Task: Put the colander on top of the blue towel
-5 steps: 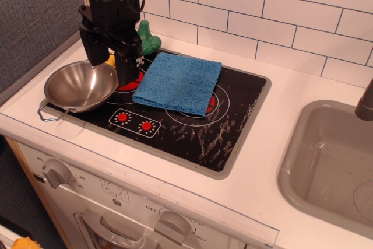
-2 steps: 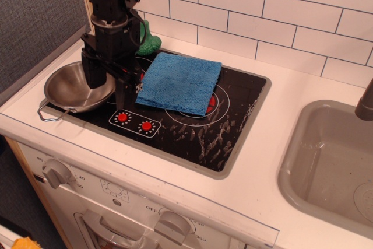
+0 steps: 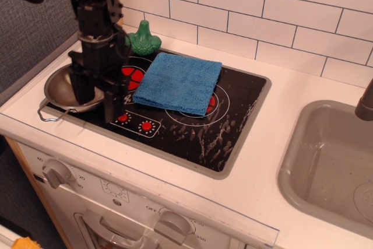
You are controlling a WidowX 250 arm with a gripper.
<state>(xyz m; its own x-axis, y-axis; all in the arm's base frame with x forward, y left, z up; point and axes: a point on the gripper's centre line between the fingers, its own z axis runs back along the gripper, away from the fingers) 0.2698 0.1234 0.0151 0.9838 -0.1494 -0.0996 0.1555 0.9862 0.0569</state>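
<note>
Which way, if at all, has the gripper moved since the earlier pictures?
Yes. The gripper has come down and leftward, away from the blue towel, and now sits low over the colander at the cooktop's left edge.

A black robot arm (image 3: 93,10), built of blocky, boxy segments with dull metal brackets, carries a dark cable looping off its upper left. Its gripper (image 3: 96,98) ends in two long, flat black fingers (image 3: 112,104).

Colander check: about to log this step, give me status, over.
Gripper down at the colander, jaws apart astride its right rim. Colander not on the blue towel. Towel top bare, green toy behind.
</note>
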